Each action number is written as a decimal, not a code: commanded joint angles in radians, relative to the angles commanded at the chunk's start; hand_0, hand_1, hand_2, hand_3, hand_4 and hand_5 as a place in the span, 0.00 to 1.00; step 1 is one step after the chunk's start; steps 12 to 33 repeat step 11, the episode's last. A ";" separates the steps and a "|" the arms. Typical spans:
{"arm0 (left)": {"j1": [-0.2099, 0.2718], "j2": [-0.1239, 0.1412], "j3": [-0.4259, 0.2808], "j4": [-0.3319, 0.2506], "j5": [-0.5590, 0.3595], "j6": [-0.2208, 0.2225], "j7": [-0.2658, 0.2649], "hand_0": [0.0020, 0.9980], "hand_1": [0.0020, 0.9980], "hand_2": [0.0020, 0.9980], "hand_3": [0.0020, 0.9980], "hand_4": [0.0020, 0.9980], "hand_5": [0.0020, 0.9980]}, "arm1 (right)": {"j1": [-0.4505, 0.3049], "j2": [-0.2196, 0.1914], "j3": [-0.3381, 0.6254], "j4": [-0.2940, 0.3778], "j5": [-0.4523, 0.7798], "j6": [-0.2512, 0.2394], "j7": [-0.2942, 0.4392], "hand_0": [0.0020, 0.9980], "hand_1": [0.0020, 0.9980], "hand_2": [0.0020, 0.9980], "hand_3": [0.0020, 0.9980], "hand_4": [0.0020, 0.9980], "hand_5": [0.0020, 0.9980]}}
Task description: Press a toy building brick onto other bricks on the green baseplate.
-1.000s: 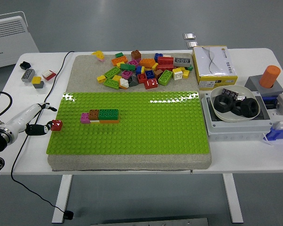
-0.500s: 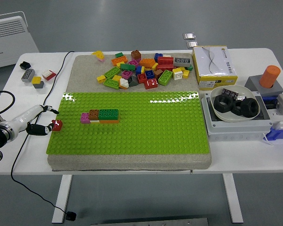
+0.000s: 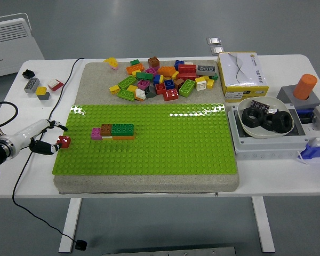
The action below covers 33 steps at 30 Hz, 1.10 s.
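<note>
Green studded plastic baseplate [image 3: 165, 144] lies flat on a grey stone-like slab [image 3: 149, 181], which sits on the white table [image 3: 288, 181].

Head view, the only one supplied: a short row of joined bricks [image 3: 113, 132] stands on the left part of the baseplate, comprising pink, brown, dark green and orange pieces pressed together. A loose heap of mixed coloured bricks [image 3: 162, 81] rests on the slab beyond the baseplate's far edge, untouched at this moment.

The left hand [image 3: 42, 138] enters from the left edge, low over the table. Its white and black fingers are open at a small red brick [image 3: 64, 141], which sits at the baseplate's left border, near the joined row but clearly apart from it. The right hand does not appear.

Assessment: the brick has not yet been picked and is not secured; that part is judged incomplete. Outstanding work is to grip it, carry it over to the joined row, align it on the studs, and press it home. No contact between the red brick and the row is evident, so the pressing step is not yet done.
</note>
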<state>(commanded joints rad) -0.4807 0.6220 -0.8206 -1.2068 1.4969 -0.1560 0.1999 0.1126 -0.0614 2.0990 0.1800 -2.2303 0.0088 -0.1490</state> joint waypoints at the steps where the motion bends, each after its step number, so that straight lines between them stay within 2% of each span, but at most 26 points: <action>1: -0.001 0.000 0.000 0.002 0.002 -0.006 0.003 0.99 1.00 1.00 0.88 0.83 0.01 | 0.000 0.000 0.000 0.000 0.001 0.000 0.000 0.51 0.70 0.67 0.75 0.84 0.76; 11: -0.014 -0.012 0.004 0.035 0.017 -0.006 0.008 0.99 1.00 1.00 0.89 0.86 0.03 | 0.001 -0.001 -0.005 0.000 0.004 0.000 0.001 0.51 0.70 0.67 0.75 0.84 0.76; 33: -0.014 -0.012 0.004 0.035 0.017 -0.006 0.008 0.99 1.00 1.00 0.89 0.86 0.03 | 0.001 -0.001 -0.005 0.000 0.004 0.000 0.001 0.51 0.70 0.67 0.75 0.84 0.76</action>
